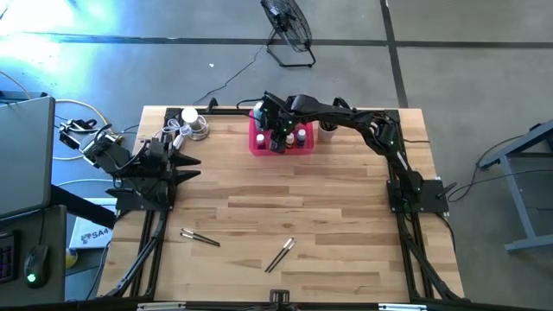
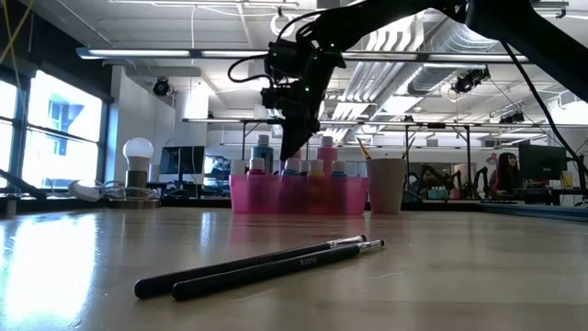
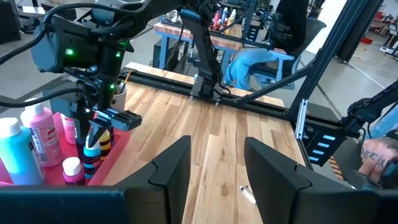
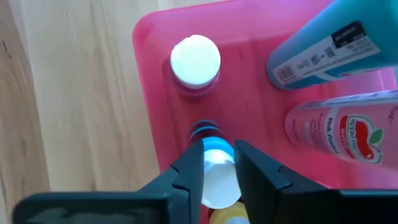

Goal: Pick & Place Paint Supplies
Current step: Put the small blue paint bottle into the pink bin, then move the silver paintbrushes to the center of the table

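We see a wooden table (image 1: 285,207) with the bright pink tray (image 1: 256,138) at its far edge, about midway across. The right arm reaches from the right side over the tray, and its right gripper (image 4: 217,163) hangs straight down into it. In the right wrist view its two dark fingers stand a little apart, one on each side of the white cap of a tiny blue bottle (image 4: 214,174) that stands upright in the tray; they are still closing on the cap, so it is not yet gripped. Just beside that bottle stands a tiny purple bottle (image 4: 195,62) with a white cap, near the tray's corner, and just on its other side a yellow cap (image 4: 229,216) shows.

Taller bottles stand in the same tray: a teal bottle (image 4: 336,50) and a pink bottle (image 4: 348,134), each white-capped in the left wrist view.

The left arm waits at the table's left edge, its left gripper (image 3: 214,165) with fingers parted and nothing between them.

A pale beige cup (image 2: 386,184) stands just right of the tray. Two pairs of thin paintbrushes lie on the near half of the table: one pair (image 1: 200,237) to the left, the other (image 1: 280,255) near the middle.
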Motion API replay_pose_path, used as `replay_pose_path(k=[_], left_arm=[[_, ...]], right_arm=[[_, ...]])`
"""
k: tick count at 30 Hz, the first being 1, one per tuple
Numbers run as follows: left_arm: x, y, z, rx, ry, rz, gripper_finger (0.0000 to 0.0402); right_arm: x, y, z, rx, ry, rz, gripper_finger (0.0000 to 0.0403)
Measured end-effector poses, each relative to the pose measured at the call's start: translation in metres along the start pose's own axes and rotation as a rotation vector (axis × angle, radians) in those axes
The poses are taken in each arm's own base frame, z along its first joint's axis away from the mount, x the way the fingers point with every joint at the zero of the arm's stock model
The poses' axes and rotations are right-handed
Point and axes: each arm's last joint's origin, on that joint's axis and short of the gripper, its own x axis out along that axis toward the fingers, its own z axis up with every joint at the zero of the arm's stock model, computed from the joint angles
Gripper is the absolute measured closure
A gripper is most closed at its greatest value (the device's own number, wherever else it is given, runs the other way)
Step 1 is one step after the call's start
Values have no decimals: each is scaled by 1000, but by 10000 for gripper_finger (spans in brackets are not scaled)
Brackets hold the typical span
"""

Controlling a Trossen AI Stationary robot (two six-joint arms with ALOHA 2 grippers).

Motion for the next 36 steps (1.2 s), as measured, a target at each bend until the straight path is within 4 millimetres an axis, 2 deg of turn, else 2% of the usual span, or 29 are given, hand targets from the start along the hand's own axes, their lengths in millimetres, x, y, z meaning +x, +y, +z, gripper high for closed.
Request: replay_pose_path(k=[6,15,19,27,32,36], left_arm=[[0,0,0,0,0,0,254],[0,0,0,0,0,0,254],[0,0,0,1,1,0,254],[0,0,-1,8,10,4,254],[0,0,-1,8,11,3,254],[0,1,-2,15,17,5,254]], right_arm=[[-2,4,3,-42,-8,-53,342],[-3,7,4,-49,-17,-50,344],[-10,9,6,-54,-42,-51,344],[-36,14,13,-65,-128,-62,344],[-72,26,18,-80,-214,-71,344],[-106,44,20,-113,-305,-65,344]])
